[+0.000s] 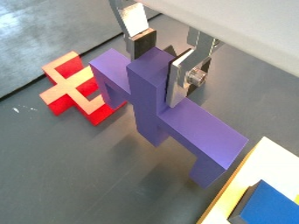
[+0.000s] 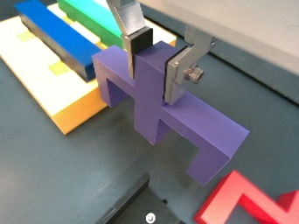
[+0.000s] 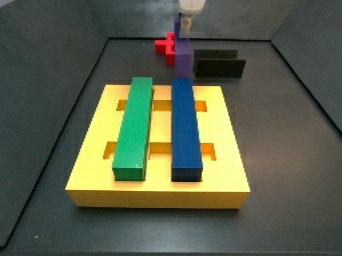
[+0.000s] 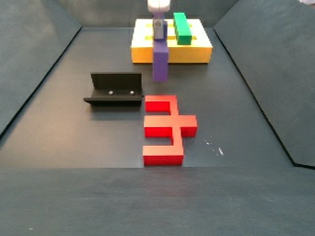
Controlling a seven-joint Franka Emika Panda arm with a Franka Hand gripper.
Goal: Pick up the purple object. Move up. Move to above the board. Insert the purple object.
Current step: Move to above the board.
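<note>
In both wrist views: gripper (image 1: 160, 59) (image 2: 159, 55) with flat silver fingers (image 1: 187, 72) and dark pads clamped on the raised central post of the matte purple-violet blocky bridge piece (image 1: 176, 118) (image 2: 163, 109), wide crossbar and square legs hanging below. Seen in a wrist view beside it on the dark grey floor: a glossy red cross-shaped block (image 1: 77, 88); in a wrist view, the corner of the thick flat yellow slotted board (image 2: 47, 74) carrying a long dark blue bar (image 2: 52, 37) and a green bar (image 2: 87, 13).

In a side view: purple piece (image 3: 185, 55) beyond the board's (image 3: 160, 185) far edge, just beside the dark L-shaped fixture (image 3: 221, 66).

In a side view: purple piece (image 4: 160, 57) between board (image 4: 197, 51) and red block (image 4: 164, 129), fixture (image 4: 117, 89) near.
</note>
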